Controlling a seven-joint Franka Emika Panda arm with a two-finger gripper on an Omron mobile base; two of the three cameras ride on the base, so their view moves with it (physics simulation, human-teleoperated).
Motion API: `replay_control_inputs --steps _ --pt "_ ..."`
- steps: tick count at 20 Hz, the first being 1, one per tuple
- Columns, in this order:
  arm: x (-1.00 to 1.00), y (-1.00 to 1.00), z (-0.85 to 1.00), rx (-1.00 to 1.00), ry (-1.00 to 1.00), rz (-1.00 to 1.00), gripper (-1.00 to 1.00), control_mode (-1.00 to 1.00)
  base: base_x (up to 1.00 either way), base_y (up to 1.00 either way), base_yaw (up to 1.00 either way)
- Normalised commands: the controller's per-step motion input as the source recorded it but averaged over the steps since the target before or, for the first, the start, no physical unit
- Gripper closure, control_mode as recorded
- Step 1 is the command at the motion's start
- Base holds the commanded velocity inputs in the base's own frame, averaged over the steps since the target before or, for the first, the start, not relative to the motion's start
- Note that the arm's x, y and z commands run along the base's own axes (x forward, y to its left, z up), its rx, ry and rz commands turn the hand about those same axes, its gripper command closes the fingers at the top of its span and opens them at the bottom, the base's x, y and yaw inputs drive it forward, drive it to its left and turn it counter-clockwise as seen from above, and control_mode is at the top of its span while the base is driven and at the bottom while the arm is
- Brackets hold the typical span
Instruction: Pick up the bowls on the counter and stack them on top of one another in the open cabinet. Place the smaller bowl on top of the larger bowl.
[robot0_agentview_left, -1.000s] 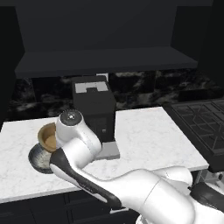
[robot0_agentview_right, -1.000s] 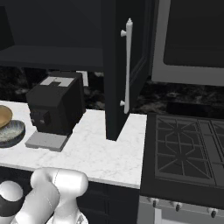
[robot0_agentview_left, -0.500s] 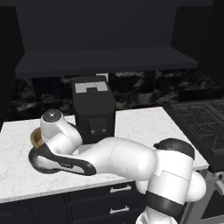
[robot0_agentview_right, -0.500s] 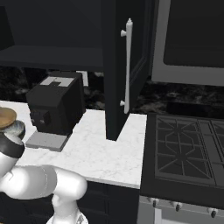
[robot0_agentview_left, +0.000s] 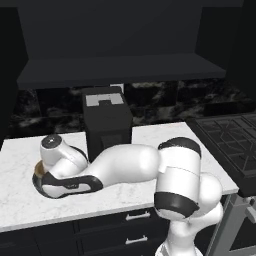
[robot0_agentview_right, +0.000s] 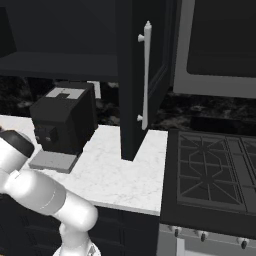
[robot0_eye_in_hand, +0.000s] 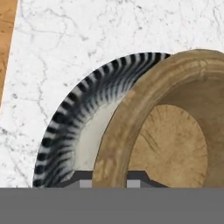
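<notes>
- Smaller bowl (robot0_eye_in_hand: 175, 131), brown wood, is held above the larger bowl (robot0_eye_in_hand: 74, 118); striped dark rim and pale inside show beside it.
- Only the larger bowl rests on the white marble tabletop (robot0_eye_in_hand: 87, 39), far left end.
- Fingers (robot0_eye_in_hand: 114, 180) straddle the wooden rim close up.
- Arm lies low over the bowls; a brown sliver (robot0_agentview_left: 38, 170) shows.
- Black coffee machine (robot0_agentview_left: 107, 122) just beside.
- Open cabinet (robot0_agentview_left: 120, 70) shelf above; its door (robot0_agentview_right: 142, 75) and the stove (robot0_agentview_right: 210, 170) to the right.

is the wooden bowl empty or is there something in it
Empty. The hand view looks into the wooden bowl and shows only its bare tan inside. It overlaps the grey-blue bowl on the counter.
</notes>
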Motion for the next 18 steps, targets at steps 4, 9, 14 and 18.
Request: replay_control_inputs --steps 4,9,14,18 --pt "0.25 0.09 -0.21 0.0 0.0 0.0 1.0 -1.0 0.0 0.0 0.0" --pt "0.21 0.11 -0.26 0.0 0.0 0.0 1.0 -1.0 0.0 0.0 0.0" --pt "0.03 0.07 -0.1 0.0 0.0 0.0 -1.0 -1.0 0.0 0.0 0.0" --pt "0.0 0.0 0.01 0.0 0.0 -0.02 -1.0 -1.0 0.0 0.0 0.0"
